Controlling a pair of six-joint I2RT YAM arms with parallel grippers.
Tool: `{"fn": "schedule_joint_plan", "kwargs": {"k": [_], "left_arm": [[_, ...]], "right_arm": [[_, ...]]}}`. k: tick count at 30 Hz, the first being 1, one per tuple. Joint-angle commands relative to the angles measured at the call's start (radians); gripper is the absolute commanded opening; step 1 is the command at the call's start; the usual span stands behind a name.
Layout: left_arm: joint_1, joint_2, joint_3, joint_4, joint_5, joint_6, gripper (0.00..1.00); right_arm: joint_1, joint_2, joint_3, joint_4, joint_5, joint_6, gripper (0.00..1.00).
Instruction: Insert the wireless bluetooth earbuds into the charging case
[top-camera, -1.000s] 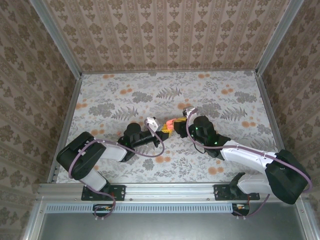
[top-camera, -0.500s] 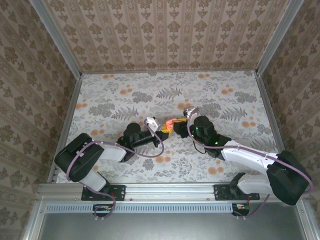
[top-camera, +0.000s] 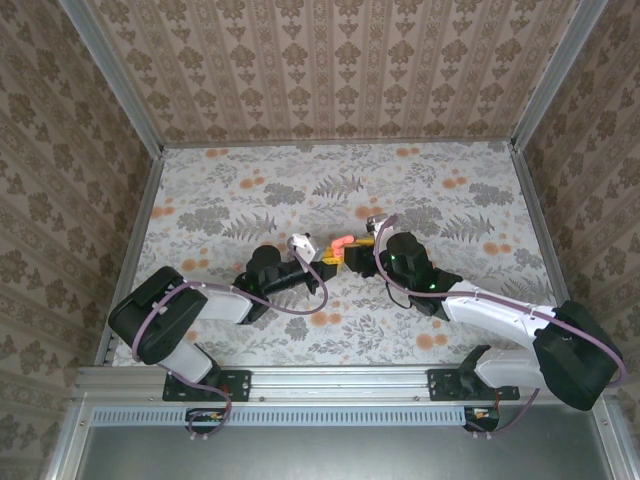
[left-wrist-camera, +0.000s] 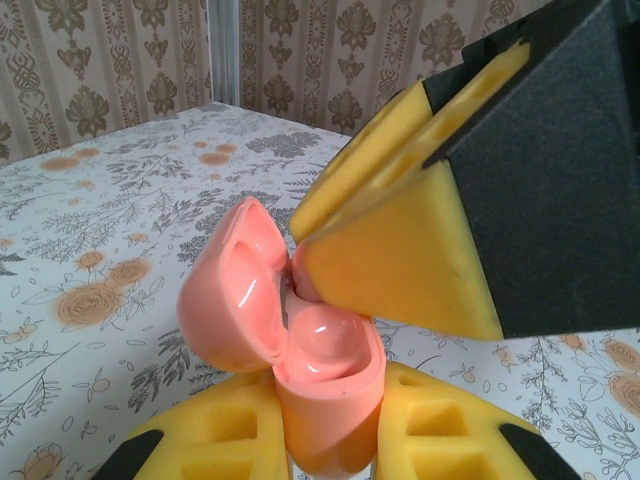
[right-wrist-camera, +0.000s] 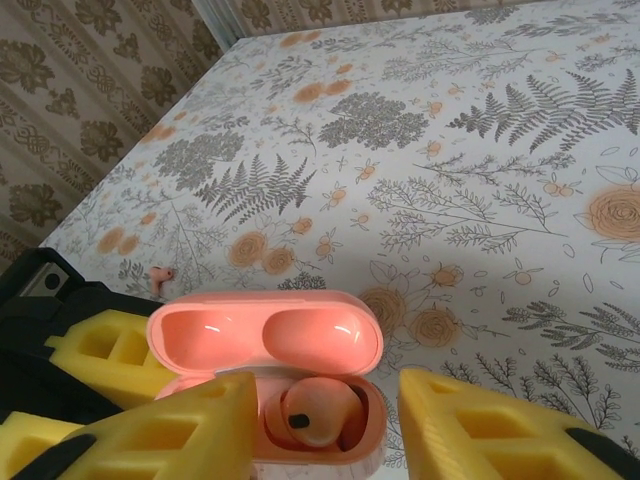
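The coral-pink charging case (right-wrist-camera: 268, 338) stands upright with its lid open, and my left gripper (left-wrist-camera: 330, 425) is shut on its base (left-wrist-camera: 325, 395) between yellow pads. One earbud (right-wrist-camera: 315, 415) sits in the case's right-hand slot. My right gripper (right-wrist-camera: 325, 430) hovers just over the case, open, its yellow fingers (right-wrist-camera: 175, 430) on either side of that earbud without touching it. A second tiny pink earbud (right-wrist-camera: 160, 275) lies on the floral table beyond the case. From above, the case (top-camera: 340, 243) shows between the left gripper (top-camera: 327, 258) and the right gripper (top-camera: 357, 250) at mid-table.
The floral-print table (top-camera: 440, 200) has orange printed blotches (right-wrist-camera: 615, 212) scattered over it. Patterned walls (top-camera: 330, 70) with metal rails close in the back and both sides. The two arms meet almost tip to tip at the table's middle.
My right gripper's jaws have spread apart, leaving the earbud in the case. More of the pink lid shows from above. Both arms have stayed nearly in place.
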Motion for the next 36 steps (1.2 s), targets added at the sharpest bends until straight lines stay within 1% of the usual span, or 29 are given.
{"fn": "schedule_joint_plan", "kwargs": {"k": [1, 6, 9, 15, 18, 24, 28, 31, 34, 36], "left_arm": [[0.001, -0.029, 0.009, 0.043, 0.001, -0.004, 0.12], [0.001, -0.026, 0.004, 0.045, -0.002, 0.0, 0.12], [0.002, -0.025, -0.003, 0.047, -0.006, 0.002, 0.12], [0.005, -0.024, -0.017, 0.05, -0.003, -0.001, 0.12], [0.012, -0.026, -0.023, 0.051, 0.009, -0.009, 0.12], [0.02, -0.039, -0.039, 0.052, 0.031, -0.012, 0.12], [0.027, -0.056, -0.048, 0.046, 0.032, -0.016, 0.12], [0.039, -0.093, -0.061, 0.025, 0.019, -0.02, 0.12], [0.068, -0.172, -0.076, -0.053, -0.009, -0.027, 0.12], [0.087, -0.247, -0.065, -0.187, -0.045, -0.019, 0.12]], "right_arm": [[0.001, -0.01, 0.036, -0.015, -0.006, 0.016, 0.45], [-0.006, -0.024, 0.044, -0.01, -0.026, 0.021, 0.52], [-0.02, -0.044, 0.046, -0.002, -0.062, 0.027, 0.56], [-0.072, -0.086, 0.068, -0.022, -0.198, 0.058, 0.59], [-0.099, -0.1, 0.097, -0.077, -0.259, 0.075, 0.59], [-0.14, -0.098, 0.172, -0.25, -0.351, 0.088, 0.59], [-0.159, -0.095, 0.192, -0.342, -0.369, 0.077, 0.57], [-0.174, -0.096, 0.198, -0.39, -0.356, 0.075, 0.57], [-0.173, -0.083, 0.242, -0.507, -0.294, 0.059, 0.55], [-0.167, -0.065, 0.274, -0.575, -0.269, 0.052, 0.55]]}}
